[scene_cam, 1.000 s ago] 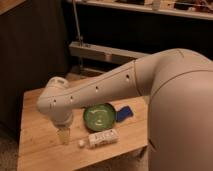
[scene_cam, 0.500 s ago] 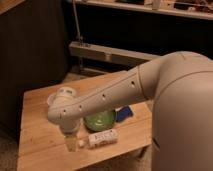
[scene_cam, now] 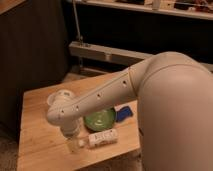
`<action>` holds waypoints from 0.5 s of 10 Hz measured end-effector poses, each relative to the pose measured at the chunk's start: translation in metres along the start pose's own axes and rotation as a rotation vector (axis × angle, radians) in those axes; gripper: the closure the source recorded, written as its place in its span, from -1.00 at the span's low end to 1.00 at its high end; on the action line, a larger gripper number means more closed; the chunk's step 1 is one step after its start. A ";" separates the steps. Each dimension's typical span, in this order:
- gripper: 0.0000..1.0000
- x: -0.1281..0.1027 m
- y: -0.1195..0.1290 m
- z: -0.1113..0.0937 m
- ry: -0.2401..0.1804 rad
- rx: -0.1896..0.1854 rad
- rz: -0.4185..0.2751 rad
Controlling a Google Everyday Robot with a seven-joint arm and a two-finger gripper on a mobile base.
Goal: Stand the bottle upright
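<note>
The bottle (scene_cam: 103, 137) lies on its side near the front edge of the table (scene_cam: 37, 132), long axis running left to right, label facing up. It sits just in front of the bowl (scene_cam: 100, 119) - green, round, mouth up - and the two are very close; whether they touch is hard to tell. The arm (scene_cam: 107, 92) reaches in from the robot's bulky white body on the right and slants down and left across the table, crossing over the bowl's far rim. At its end the wrist turns downward, and the gripper (scene_cam: 73, 145) hangs low over the wood just left of the bottle's left end, its pale fingers pointing at the tabletop. The fingers are spread apart with nothing between them - the bottle is not gripped, and no contact with it shows. Behind the wrist, toward the table's back left, stands a cup (scene_cam: 56, 95), whitish and translucent, partly hidden by the arm. A blue object (scene_cam: 125, 112) lies flat to the right of the bowl, close to the arm and the table's right edge. The bottle is well apart from the cup and nearer the gripper than anything else on the table.
</note>
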 end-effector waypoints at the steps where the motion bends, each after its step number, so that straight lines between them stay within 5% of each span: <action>1: -0.60 0.002 -0.001 0.002 0.002 -0.003 0.006; 5: -0.60 -0.002 -0.002 -0.002 0.011 -0.011 0.004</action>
